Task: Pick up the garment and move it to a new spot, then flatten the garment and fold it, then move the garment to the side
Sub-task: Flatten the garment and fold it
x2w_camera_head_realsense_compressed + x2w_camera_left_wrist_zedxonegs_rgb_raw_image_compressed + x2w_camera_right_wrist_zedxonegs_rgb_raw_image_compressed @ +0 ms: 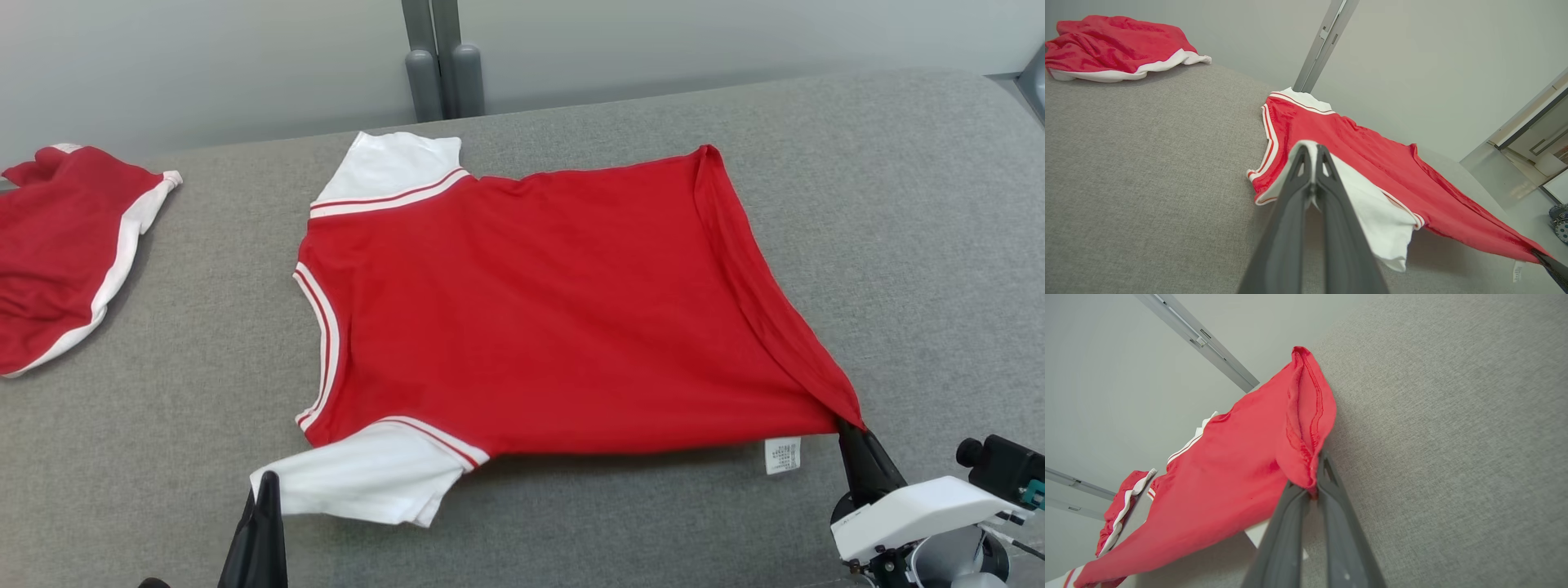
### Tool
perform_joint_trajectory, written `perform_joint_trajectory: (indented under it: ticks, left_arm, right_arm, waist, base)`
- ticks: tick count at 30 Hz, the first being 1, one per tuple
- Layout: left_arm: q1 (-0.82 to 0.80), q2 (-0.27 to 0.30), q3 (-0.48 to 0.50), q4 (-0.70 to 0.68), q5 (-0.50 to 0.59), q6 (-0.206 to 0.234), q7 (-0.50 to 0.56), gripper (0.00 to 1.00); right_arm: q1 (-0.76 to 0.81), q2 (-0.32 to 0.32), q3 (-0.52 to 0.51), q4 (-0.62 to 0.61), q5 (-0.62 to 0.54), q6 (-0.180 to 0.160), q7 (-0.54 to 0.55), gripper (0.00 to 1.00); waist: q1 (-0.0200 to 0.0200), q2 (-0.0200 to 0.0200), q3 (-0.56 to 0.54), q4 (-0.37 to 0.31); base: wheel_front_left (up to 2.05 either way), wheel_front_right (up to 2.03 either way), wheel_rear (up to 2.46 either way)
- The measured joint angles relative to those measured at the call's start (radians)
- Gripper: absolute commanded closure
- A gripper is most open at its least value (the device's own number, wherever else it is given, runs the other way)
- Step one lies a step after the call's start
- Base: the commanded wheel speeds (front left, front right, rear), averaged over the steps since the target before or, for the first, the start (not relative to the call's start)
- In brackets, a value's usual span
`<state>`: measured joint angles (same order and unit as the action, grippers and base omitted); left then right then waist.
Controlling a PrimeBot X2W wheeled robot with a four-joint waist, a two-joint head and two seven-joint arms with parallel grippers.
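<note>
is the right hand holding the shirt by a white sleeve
No, the right hand pinches the red bottom corner of the shirt; the left hand holds the white sleeve.

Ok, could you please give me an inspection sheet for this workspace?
surface: grey fabric table.
job's things: red shirt spread out, collar to the left.
clutter: second red garment, crumpled, far left.
grippers: left gripper shut on the near white sleeve; right gripper shut on the near hem corner, which is raised.
cables: a thin lead by the right wrist.
surroundings: pale wall, grey post behind the table.
</note>
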<state>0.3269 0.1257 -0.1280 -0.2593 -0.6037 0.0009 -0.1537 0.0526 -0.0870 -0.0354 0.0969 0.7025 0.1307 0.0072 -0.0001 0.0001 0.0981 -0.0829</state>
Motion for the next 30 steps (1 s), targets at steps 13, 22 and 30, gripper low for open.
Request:
perform_joint_trajectory:
  ticks: [13,22,30]
  left_arm:
    - [-0.123,-0.012,-0.019,0.108,-0.014,-0.018,-0.002,1.0]
    - [-0.415,0.001,-0.028,0.257,0.011,-0.036,0.011,1.0]
    - [-0.632,0.002,-0.021,0.466,0.032,-0.047,-0.024,1.0]
  right_arm:
    - [-0.047,0.033,-0.01,0.065,-0.016,0.0,0.033,1.0]
    - [-0.167,0.035,-0.018,0.098,0.044,0.0,0.026,1.0]
    - [-0.332,0.036,-0.01,0.186,0.036,0.0,-0.001,1.0]
  waist:
    - [0.0,0.0,0.048,-0.002]
    - [0.0,0.0,0.11,0.0]
    - [0.0001,0.0,0.188,-0.015]
  base:
    - [0.0,0.0,0.0]
    - [0.0,0.0,0.0]
    - [0.0,0.0,0.0]
